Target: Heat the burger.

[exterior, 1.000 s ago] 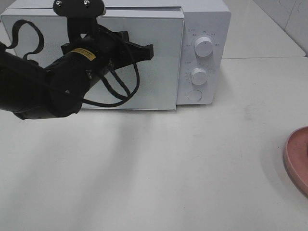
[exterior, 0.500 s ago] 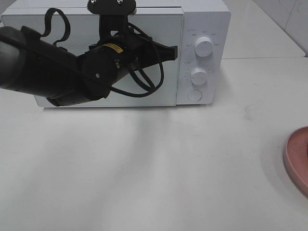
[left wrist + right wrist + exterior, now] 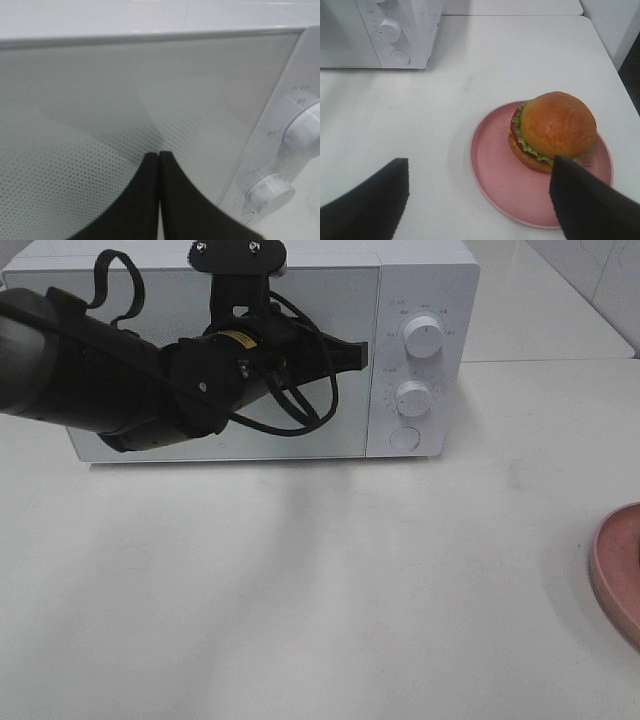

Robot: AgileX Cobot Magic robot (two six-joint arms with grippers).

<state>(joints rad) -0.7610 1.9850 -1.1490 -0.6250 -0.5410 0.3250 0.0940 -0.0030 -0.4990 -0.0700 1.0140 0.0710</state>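
The burger (image 3: 554, 131), tan bun over green lettuce, sits on a pink round plate (image 3: 495, 170) in the right wrist view; only the plate's edge (image 3: 618, 570) shows at the right border of the exterior view. My right gripper (image 3: 477, 200) hovers open above the plate, holding nothing. The white microwave (image 3: 425, 280) stands at the back with its door (image 3: 330, 445) closed. My left gripper (image 3: 363, 354) is shut and empty, its tip at the door's right edge near the knobs. In its wrist view the closed fingertips (image 3: 159, 159) rest against the dotted door glass (image 3: 75, 125).
Two white knobs (image 3: 424, 338) (image 3: 413, 397) and a round button (image 3: 404, 438) fill the microwave's right panel. A black cable loops off the left arm (image 3: 90, 370), which spans the door. White tabletop (image 3: 320, 580) lies between microwave and plate.
The left arm swung right across the microwave door, and the door went from ajar to closed. The plate edge has not moved.
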